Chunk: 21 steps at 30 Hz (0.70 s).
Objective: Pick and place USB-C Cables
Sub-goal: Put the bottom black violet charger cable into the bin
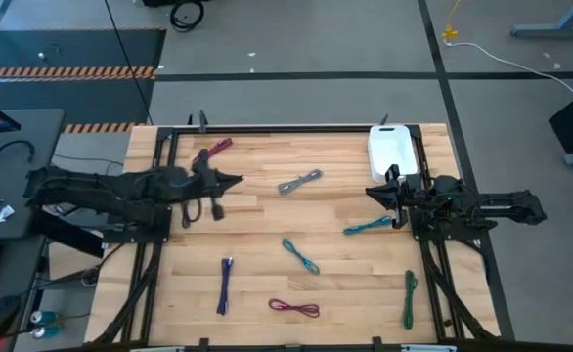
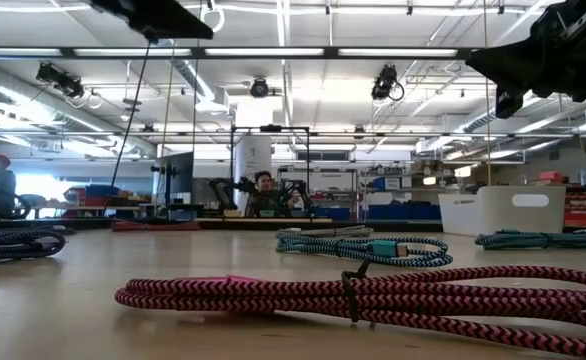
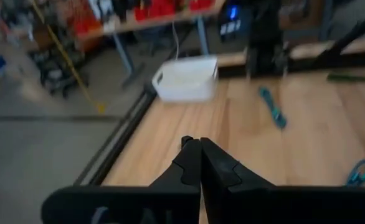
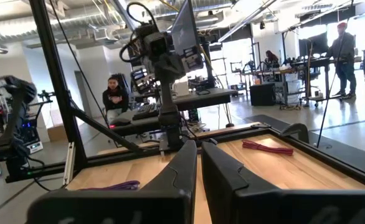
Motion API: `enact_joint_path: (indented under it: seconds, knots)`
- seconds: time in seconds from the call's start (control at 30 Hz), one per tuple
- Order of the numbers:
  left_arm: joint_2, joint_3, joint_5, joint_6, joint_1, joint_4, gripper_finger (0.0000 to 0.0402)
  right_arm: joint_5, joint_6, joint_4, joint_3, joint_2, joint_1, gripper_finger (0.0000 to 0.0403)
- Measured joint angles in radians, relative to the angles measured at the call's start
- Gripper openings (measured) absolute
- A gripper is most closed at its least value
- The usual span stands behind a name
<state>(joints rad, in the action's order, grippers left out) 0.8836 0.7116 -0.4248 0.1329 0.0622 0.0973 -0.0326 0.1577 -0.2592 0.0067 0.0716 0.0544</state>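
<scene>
Looking across counter [image 1: 267,225], you see seven cables loose: maroon [image 1: 215,149], grey [image 1: 299,182], teal [image 1: 370,227], light blue [image 1: 301,256], purple [image 1: 226,286], magenta-red [image 1: 294,308], green [image 1: 409,298]. White bin [image 1: 392,152] looks unfilled. Left tool [image 1: 236,179] clenched, nothing visibly held. Right tool [image 1: 373,192] clenched, nothing held. Judgement: nearly all placing remains.

We see bare wood at mid-table [image 1: 257,230], passable between the grey braided cable [image 1: 299,182] and the light blue coiled cable [image 1: 301,256]; the white plastic bin [image 1: 392,149] blocks the far right corner.
</scene>
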Motion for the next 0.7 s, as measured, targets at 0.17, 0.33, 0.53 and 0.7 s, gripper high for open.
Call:
enact_joint_path:
  seconds: [0.17,0.33,0.53,0.7]
  knots:
    - [0.167,0.189,-0.057,-0.108,0.066,0.206,0.0001,0.0,0.0,0.0,0.0,0.0,0.0,0.003]
    - [0.302,0.365,-0.08,-0.366,0.124,0.48,0.0005,0.0,0.0,0.0,0.0,0.0,0.0,0.003]
    - [0.397,0.43,-0.072,-0.585,0.132,0.639,0.0025,0.0,0.0,0.0,0.0,0.0,0.0,0.003]
    - [0.439,0.427,-0.066,-0.69,0.131,0.674,0.0018,0.0,0.0,0.0,0.0,0.0,0.0,0.003]
